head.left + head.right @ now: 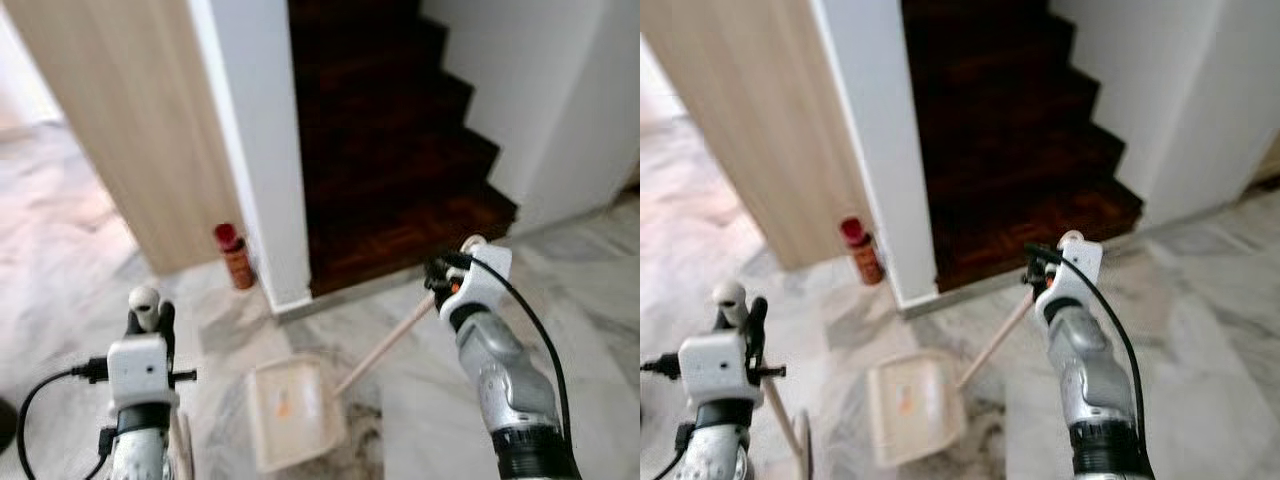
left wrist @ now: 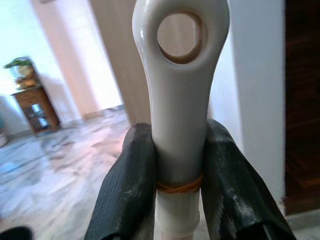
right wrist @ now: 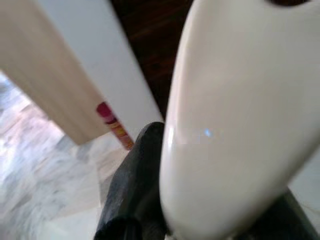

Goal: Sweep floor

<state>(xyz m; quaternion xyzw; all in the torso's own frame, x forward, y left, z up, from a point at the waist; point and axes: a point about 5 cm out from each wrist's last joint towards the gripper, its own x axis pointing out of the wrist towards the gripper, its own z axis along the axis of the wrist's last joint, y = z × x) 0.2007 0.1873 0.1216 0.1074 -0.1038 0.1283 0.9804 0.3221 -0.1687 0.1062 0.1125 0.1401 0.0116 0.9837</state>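
1. Right now the left gripper [image 1: 150, 318] is clamped on the white handle top [image 2: 179, 95] of what looks like the broom; the fingers [image 2: 127, 185] squeeze it just below the hang hole, above an orange band.
2. Right gripper [image 1: 447, 275] grips the pale end of the dustpan handle [image 1: 392, 340], fingers closed around it.
3. Dustpan [image 1: 292, 408] sits flat on the marble floor [image 1: 590, 300], just in front of the dark stair [image 1: 400, 230], between both arms.
4. Broom head is blurry and low in frame, probably left of the dustpan; hard to confirm.
5. Risk: the red spray can [image 1: 234, 256] stands behind the dustpan by the white wall corner; a wide broom stroke could knock it over.
6. Risk: the smooth rounded handle tops could twist or slip in the grips.
7. Risk: pushing the dustpan forward could jam it against the stair edge and spill debris.
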